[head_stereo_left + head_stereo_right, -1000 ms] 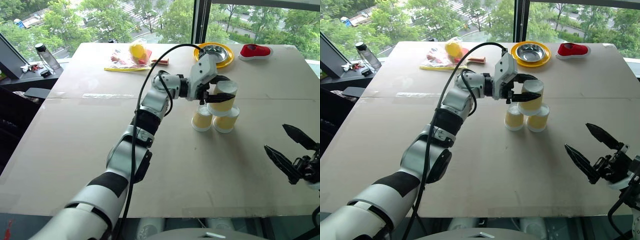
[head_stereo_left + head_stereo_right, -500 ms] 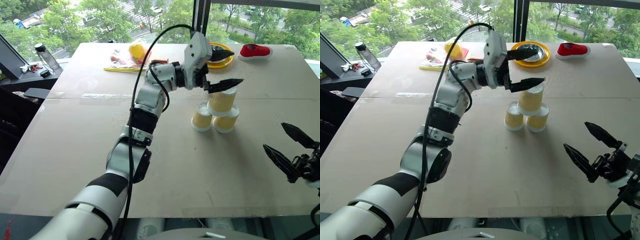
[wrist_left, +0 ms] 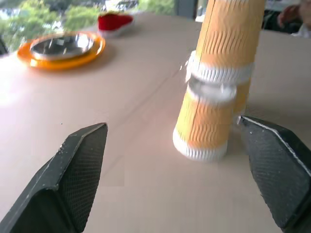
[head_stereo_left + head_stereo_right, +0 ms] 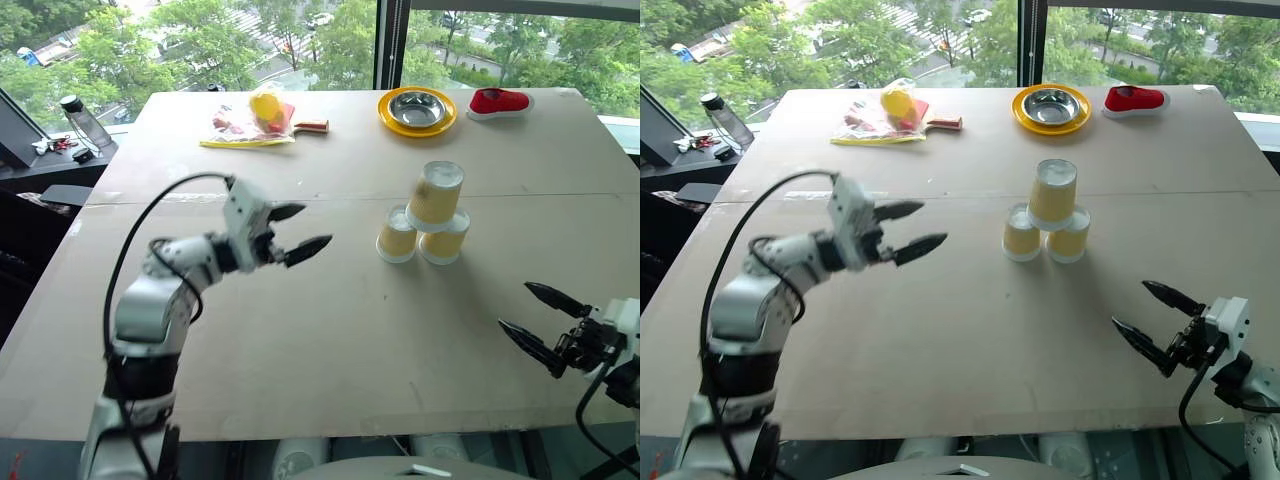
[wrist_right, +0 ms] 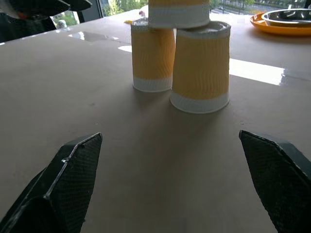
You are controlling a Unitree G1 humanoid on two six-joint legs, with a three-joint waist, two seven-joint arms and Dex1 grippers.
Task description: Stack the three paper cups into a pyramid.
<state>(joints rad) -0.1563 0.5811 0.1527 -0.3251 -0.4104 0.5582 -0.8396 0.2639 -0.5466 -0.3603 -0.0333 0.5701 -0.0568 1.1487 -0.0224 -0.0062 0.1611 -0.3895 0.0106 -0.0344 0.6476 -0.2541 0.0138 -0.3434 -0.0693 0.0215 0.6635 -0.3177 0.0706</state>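
The three paper cups, ribbed and tapered, stood upside down as a pyramid; the left gripper hovered level, fingers apart; the right gripper likewise, empty.

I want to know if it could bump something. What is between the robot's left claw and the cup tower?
Nothing: bare table lies between the open left gripper and the pyramid, seen in both eye views.

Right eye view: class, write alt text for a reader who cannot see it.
Three paper cups stand as a pyramid on a table, two below, one on top. The left gripper and right gripper hang open, apart from them.
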